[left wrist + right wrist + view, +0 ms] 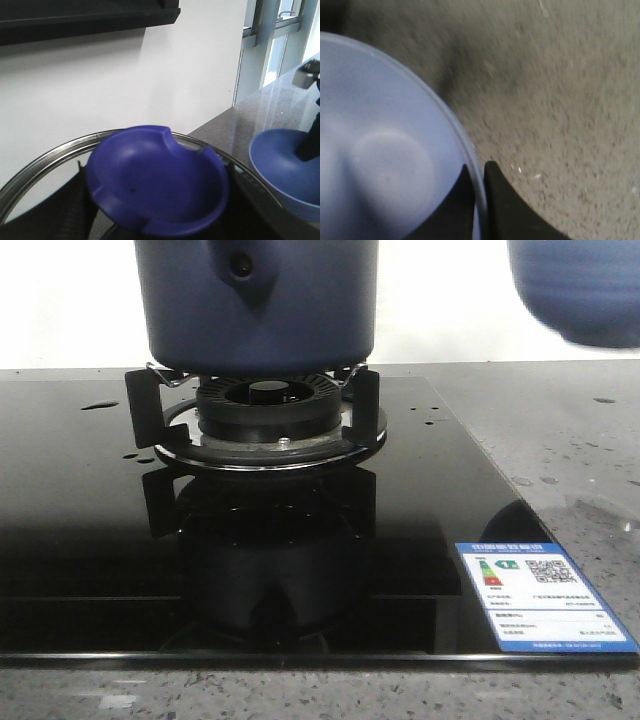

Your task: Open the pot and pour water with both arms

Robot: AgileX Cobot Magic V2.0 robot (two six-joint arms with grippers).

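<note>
The dark navy pot (255, 310) stands on the gas burner (265, 405), its handle bracket with the round hole facing me. Its top is cut off in the front view. My left gripper (160, 202) is shut on the blue knob (157, 177) of a glass lid with a steel rim (47, 152); its dark fingers (75, 205) flank the knob. My right gripper (479, 169) is shut on the rim of a lighter blue bowl (380, 160) and holds it in the air at the upper right of the front view (580, 290). Water shows as small drops (100, 405) on the black hob.
The black glass hob (90, 540) carries an energy label (540, 595) at its front right corner. Grey speckled counter (570, 440) with more drops lies to the right. A white wall stands behind. The bowl also shows in the left wrist view (280, 167).
</note>
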